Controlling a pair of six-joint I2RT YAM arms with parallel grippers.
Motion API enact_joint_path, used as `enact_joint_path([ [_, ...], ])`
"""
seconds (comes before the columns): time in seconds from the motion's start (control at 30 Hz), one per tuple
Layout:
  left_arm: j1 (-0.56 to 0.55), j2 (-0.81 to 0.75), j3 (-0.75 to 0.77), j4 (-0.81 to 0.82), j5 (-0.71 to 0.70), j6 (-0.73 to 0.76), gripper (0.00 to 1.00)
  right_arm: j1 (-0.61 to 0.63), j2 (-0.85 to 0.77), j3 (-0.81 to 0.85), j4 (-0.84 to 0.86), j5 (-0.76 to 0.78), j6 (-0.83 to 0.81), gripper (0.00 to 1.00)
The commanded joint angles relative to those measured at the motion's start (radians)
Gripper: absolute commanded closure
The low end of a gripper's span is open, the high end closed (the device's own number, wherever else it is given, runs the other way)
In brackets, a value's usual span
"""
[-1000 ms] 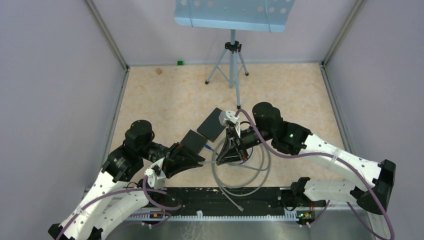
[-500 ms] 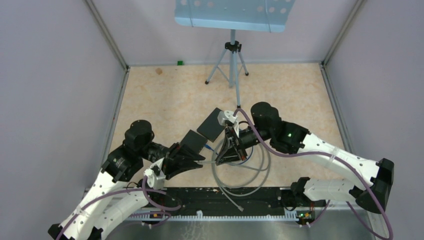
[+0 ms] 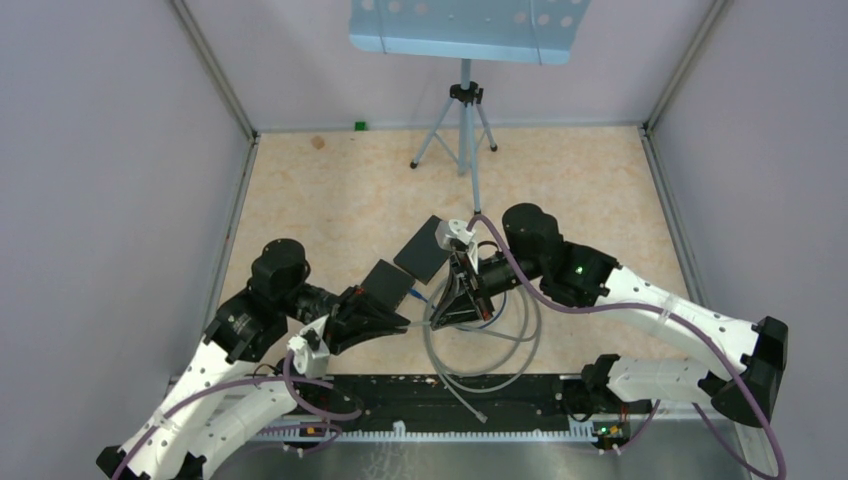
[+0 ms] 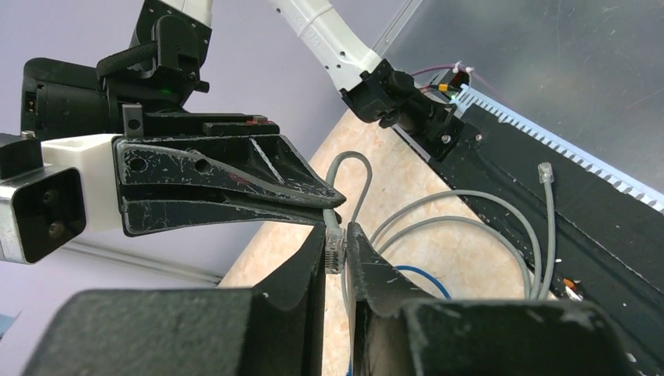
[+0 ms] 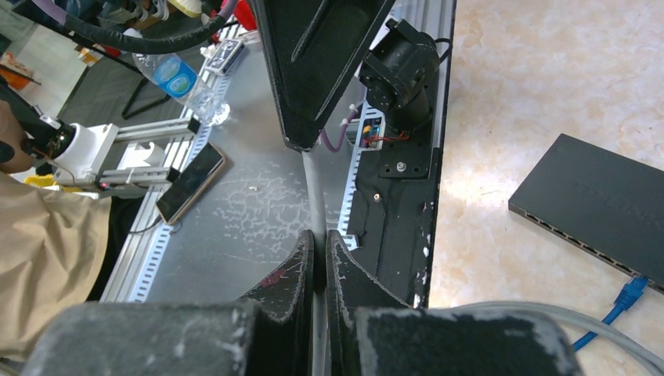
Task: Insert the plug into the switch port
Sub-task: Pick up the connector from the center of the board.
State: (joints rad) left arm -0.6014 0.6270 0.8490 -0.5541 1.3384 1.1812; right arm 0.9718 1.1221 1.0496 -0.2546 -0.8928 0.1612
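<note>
My left gripper (image 4: pixel 337 235) is shut on the clear plug (image 4: pixel 335 249) of a grey cable (image 3: pixel 470 375), held above the floor. My right gripper (image 5: pixel 315 239) is shut on the same grey cable (image 5: pixel 312 196), a short way behind the plug. In the top view both grippers meet tip to tip, left (image 3: pixel 403 322) and right (image 3: pixel 434 318). The black switch (image 5: pixel 603 200) lies flat, ports along its edge, with a blue cable (image 5: pixel 618 309) plugged in. In the top view two flat black boxes (image 3: pixel 385 282) (image 3: pixel 425 248) lie just beyond the grippers. The cable's free plug (image 4: pixel 546 171) rests on the black base.
A tripod (image 3: pixel 462 110) carrying a blue perforated plate (image 3: pixel 468 25) stands at the back. Grey cable loops lie between the grippers and the black base rail (image 3: pixel 420 395). A phone (image 5: pixel 192 182) and a water bottle (image 5: pixel 182 82) lie off the table.
The right arm and the left gripper have barely moved. The right grip is unchanged, but the left has closed further.
</note>
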Motion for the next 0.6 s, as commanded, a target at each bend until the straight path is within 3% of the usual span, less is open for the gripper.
enact_joint_path([
  [0.0,-0.002,0.015,0.027,-0.014,0.032,0.012,0.86,-0.009,-0.001,0.044,0.053,-0.031,0.012,1.00],
  [0.17,-0.002,0.035,0.031,-0.018,0.023,0.001,1.00,-0.010,-0.007,0.044,0.055,-0.017,0.002,1.00],
  [0.27,-0.002,0.039,0.028,0.024,-0.016,-0.057,1.00,-0.010,-0.036,0.029,0.059,0.031,-0.034,0.80],
  [0.3,-0.002,0.037,0.019,0.068,-0.033,-0.110,1.00,-0.010,-0.053,0.017,0.063,0.066,-0.066,0.72],
  [0.4,-0.002,0.029,-0.034,0.280,-0.074,-0.369,1.00,-0.010,-0.143,-0.063,0.135,0.140,-0.181,0.61],
  [0.57,-0.003,0.040,-0.149,0.557,-0.126,-0.757,1.00,-0.009,-0.339,-0.306,0.439,0.276,-0.371,0.40],
])
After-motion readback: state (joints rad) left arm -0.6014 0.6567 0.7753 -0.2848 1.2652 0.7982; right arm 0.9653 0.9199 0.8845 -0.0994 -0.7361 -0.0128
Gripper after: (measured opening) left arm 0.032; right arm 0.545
